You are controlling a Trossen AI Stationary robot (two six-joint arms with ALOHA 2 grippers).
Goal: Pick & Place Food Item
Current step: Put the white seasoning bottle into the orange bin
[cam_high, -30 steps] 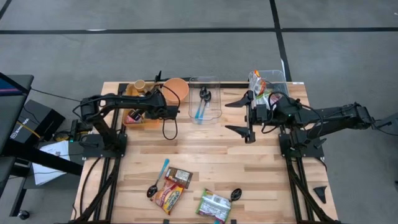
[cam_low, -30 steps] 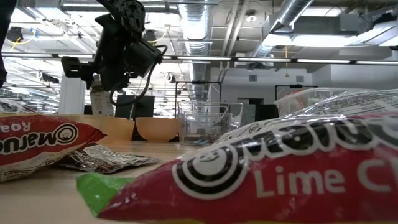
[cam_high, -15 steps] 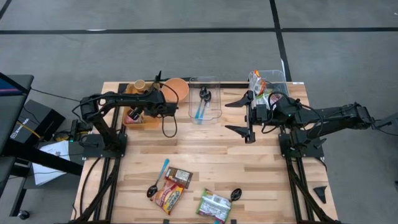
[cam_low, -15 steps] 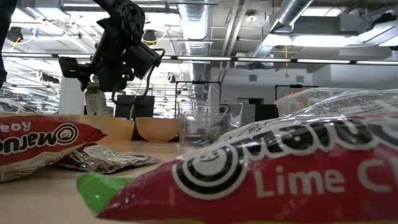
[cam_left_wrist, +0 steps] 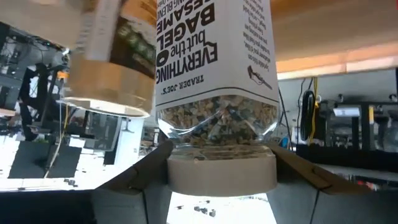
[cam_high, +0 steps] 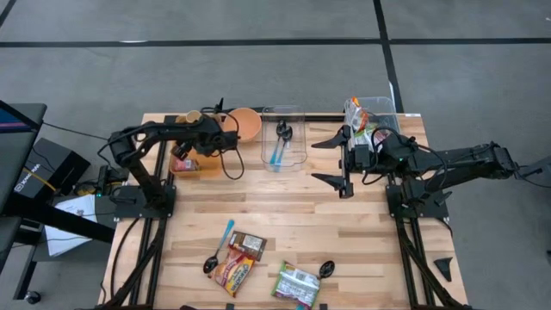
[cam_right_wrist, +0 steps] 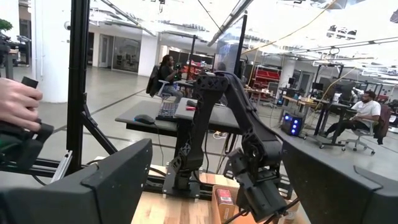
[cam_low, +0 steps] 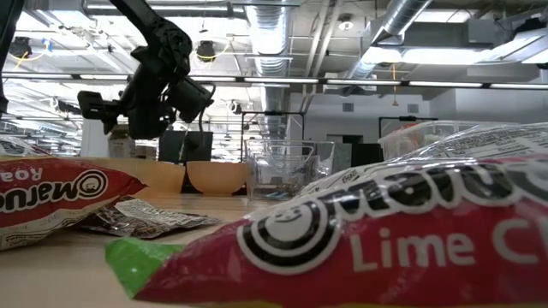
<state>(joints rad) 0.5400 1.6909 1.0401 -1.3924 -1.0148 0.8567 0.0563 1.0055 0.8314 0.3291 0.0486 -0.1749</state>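
Observation:
My left gripper (cam_high: pixel 187 156) is at the table's far left, over an orange tray (cam_high: pixel 205 167). It is shut on a clear seasoning jar (cam_left_wrist: pixel 214 68) with a white label and a white lid. A second jar (cam_left_wrist: pixel 111 59) shows blurred right beside the held one. My right gripper (cam_high: pixel 343 160) waits open and empty at the far right, beside a clear bin of food packets (cam_high: pixel 375 114). Ramen packets (cam_high: pixel 232 270) lie flat at the table's near edge. My left gripper pinches the jar at its white lid (cam_left_wrist: pixel 221 174), one finger (cam_left_wrist: pixel 142 182) on each side of it. The lid end is toward the wrist and the jar's body points away, along the fingers. Whether the jar touches the tray, I cannot tell.
Orange bowls (cam_high: pixel 245 123) and a cup (cam_high: pixel 195 117) stand behind the tray. A clear bin (cam_high: pixel 284 138) with spoons sits at the far middle. A green packet (cam_high: pixel 297 283), a dark packet (cam_high: pixel 248 244) and spoons (cam_high: pixel 217 252) lie near the front edge.
My left gripper has moved a little with the jar over the orange tray, staying shut on the jar.

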